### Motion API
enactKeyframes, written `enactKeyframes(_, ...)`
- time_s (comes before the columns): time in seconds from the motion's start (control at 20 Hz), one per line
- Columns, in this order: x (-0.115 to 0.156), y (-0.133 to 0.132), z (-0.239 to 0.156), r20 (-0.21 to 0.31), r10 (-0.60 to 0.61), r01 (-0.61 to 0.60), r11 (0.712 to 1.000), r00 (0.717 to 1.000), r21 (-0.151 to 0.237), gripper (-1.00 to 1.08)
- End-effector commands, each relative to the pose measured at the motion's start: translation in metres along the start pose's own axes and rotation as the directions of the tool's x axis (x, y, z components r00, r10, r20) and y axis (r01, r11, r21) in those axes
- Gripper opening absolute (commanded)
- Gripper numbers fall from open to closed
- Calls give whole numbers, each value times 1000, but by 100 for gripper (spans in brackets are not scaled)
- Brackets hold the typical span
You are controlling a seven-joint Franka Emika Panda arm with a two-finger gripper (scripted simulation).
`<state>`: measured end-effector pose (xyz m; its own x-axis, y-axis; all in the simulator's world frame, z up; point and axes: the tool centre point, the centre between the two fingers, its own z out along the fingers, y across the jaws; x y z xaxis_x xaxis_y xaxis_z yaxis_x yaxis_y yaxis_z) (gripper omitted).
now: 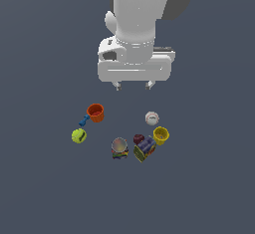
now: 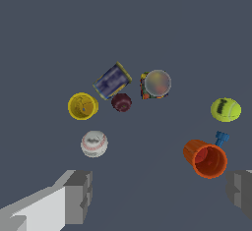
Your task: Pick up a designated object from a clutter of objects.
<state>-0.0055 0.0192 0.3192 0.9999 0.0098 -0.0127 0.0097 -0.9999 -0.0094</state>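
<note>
Big white robot arm (image 1: 142,14) hangs over a flat dark grey worktop (image 1: 45,188). Its pincer (image 1: 133,84) is spread wide, pinching nothing, well above the items; in the wrist view the two grey fingers (image 2: 78,195) sit far apart with bare worktop between.

Multicoloured box with a dark blue side and yellow edge (image 1: 144,150) lies tilted, just beside the yellow plastic cup (image 1: 161,135). Orange plastic cup (image 1: 95,112) stands upright, a small blue piece (image 1: 83,121) touching it. Greyish glossy ball on a multicoloured base (image 1: 119,148) stands near the box, on the exterior view's left of it. Yellow-green tennis ball (image 1: 78,136) sits apart, furthest to the exterior view's left.

Small white ball with faint red stitching (image 1: 152,118) rests on the worktop alone, near the yellow cup, nearest the pincer of that group, untouched. Dark red lump (image 1: 138,139) is on the side of the box nearest the pincer, touching the box.
</note>
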Motion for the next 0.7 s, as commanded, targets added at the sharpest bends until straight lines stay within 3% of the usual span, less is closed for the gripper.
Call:
enactKeyframes(0.0, 0, 0, 0, 0, 0, 0, 1000, 1000, 0, 100)
enactKeyframes(0.65, 1, 19, 7, 3, 20, -20, 1000, 1000, 19, 100)
